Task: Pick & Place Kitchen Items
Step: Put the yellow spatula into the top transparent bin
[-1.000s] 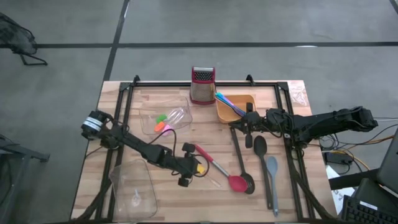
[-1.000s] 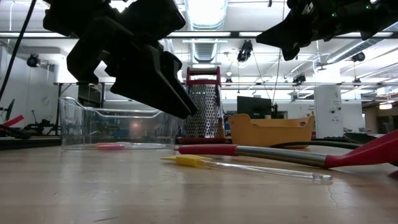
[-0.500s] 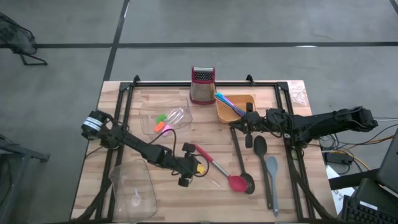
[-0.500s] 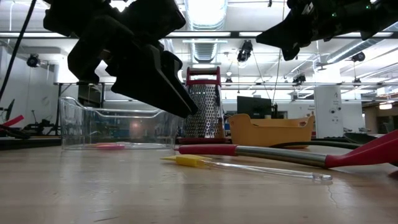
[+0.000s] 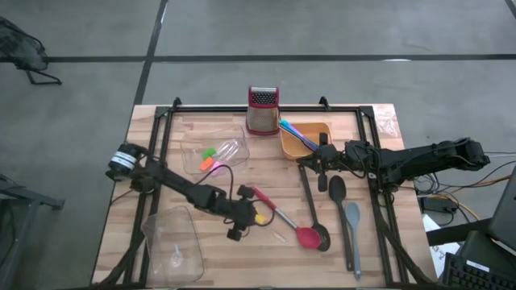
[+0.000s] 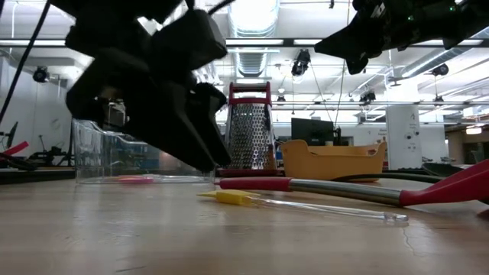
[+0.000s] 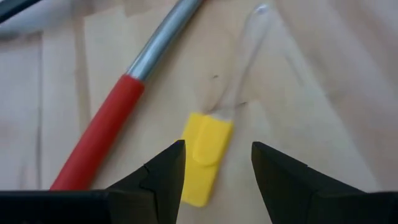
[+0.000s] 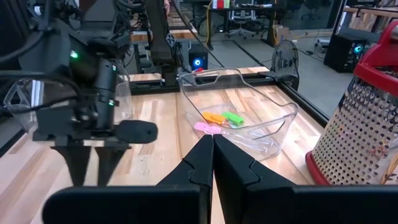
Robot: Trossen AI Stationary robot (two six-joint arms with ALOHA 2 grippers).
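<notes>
A small yellow spatula (image 7: 205,158) with a clear handle (image 7: 245,68) lies flat on the wooden table, also in the high view (image 5: 260,217) and the low view (image 6: 233,198). My left gripper (image 7: 217,149) hovers open just above it, one fingertip on either side of the yellow head, touching nothing; it shows in the high view (image 5: 250,216) at the table's middle. Beside the spatula lies a red-handled spoon (image 5: 278,216) with a steel shaft (image 7: 161,40). My right gripper (image 5: 321,165) waits shut, raised at the right, by the orange tray (image 5: 322,130).
A clear tub (image 5: 232,149) with green, orange and pink pieces stands at the far left; another clear tub (image 5: 173,246) stands near left. The steel grater (image 5: 262,109) stands at the back. A black spoon (image 5: 336,189), a grey spatula (image 5: 352,221) and a black ladle (image 5: 310,201) lie at the right.
My left gripper has sunk a little toward the yellow spatula and tipped further down, its fingers still apart. The spatula and the red spoon have not moved.
</notes>
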